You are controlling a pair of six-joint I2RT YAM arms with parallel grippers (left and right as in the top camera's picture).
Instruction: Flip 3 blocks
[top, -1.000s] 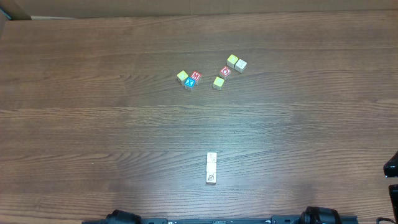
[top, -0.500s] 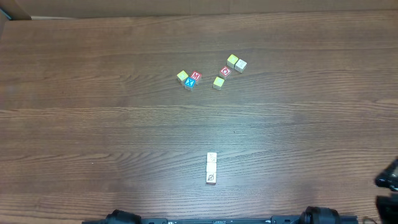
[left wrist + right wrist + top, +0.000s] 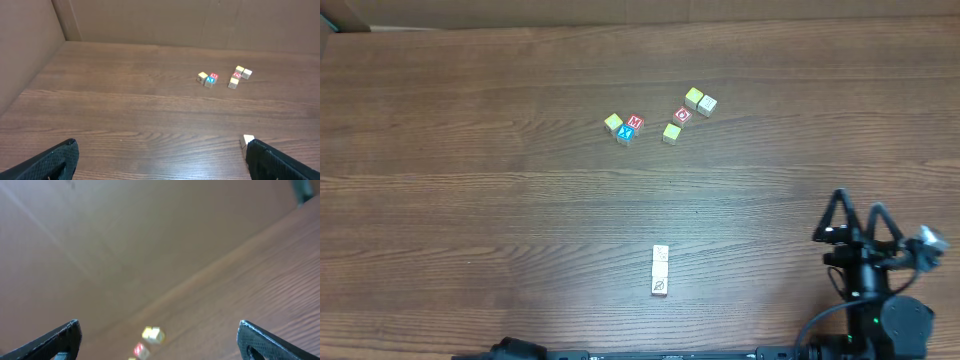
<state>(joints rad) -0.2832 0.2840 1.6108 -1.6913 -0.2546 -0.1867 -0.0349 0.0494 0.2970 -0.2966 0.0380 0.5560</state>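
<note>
Three pale blocks (image 3: pixel 660 270) lie touching end to end in a short row that runs near to far on the wooden table (image 3: pixel 470 200). The row sits a little right of centre, toward the near edge. Each block shows a cream top face with a small dark drawing (too small to read). The right gripper (image 3: pixel 857 206) hangs over the near right part of the table, well apart from the row. Its two fingers are spread wide with nothing between them. Its own camera gives a blurred, tilted view in which only a yellow and cream pair, a red block and the edge of another yellow block can be made out. The left gripper (image 3: pixel 161 145) shows only in its own camera, where its fingers sit at the two lower corners, wide apart and empty, with bare table between them. The far end of the row peeks out just beside the right-hand finger there. Well apart from the row, toward the far side, lies a loose scatter of other blocks. A red M block (image 3: pixel 635 122) touches a blue X block (image 3: pixel 625 133), with a yellow-topped block (image 3: pixel 613 123) just to their left. Right of these lie a red O block (image 3: pixel 682 114), a second yellow block (image 3: pixel 671 132) just near of it, and a yellow and cream pair (image 3: pixel 700 101) just beyond it. A cardboard wall (image 3: pixel 175 20) stands along the far edge.
</note>
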